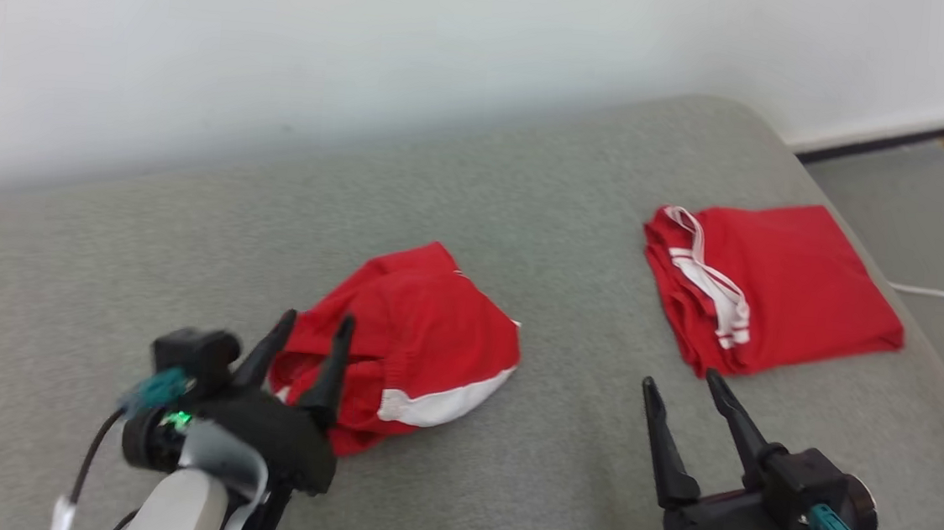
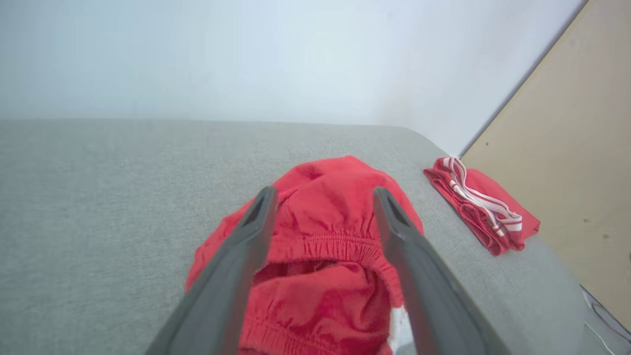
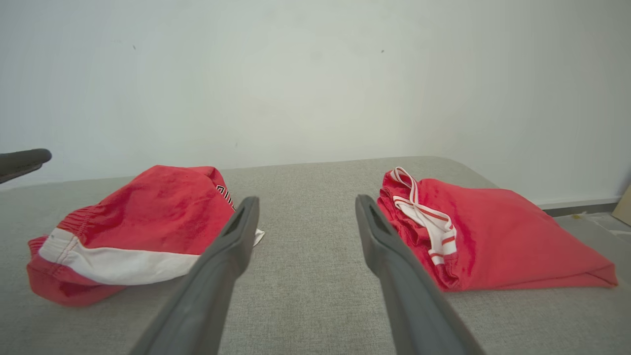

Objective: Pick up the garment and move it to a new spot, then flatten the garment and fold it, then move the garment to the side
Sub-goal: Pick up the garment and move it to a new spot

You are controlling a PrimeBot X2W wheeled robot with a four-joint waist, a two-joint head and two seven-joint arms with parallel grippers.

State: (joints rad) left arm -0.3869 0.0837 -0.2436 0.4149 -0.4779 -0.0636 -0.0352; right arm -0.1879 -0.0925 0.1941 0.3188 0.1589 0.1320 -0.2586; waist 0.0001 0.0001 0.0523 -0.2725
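**Shorts lie right at the left fingers; right arm stands off**

Nearest you, the left gripper [image 1: 318,319] has its fingers spread wide at the near-left edge of the shorts [image 1: 424,337], with nothing pinched. The right gripper [image 1: 679,379] is spread wide too and empty, well apart to the right over bare surface [image 1: 526,219]. The left arm is therefore much the nearer one. The shorts lie straight ahead of its fingers and just below them. The heap is bunched, so it has no clean long axis, but its widest run goes roughly left to right. I'd judge that flattening comes next, and that it turns on which edge you take.

The left wrist view gives you what the head view hides: the elastic waistband [image 2: 320,244] runs crosswise between the two fingers. I cannot tell whether the tips touch cloth. The right wrist view shows the white band [image 3: 118,266] along the shorts' near side.

Farthest, at the far right, a folded garment [image 1: 783,273] lies by the surface's edge, apart from the shorts.
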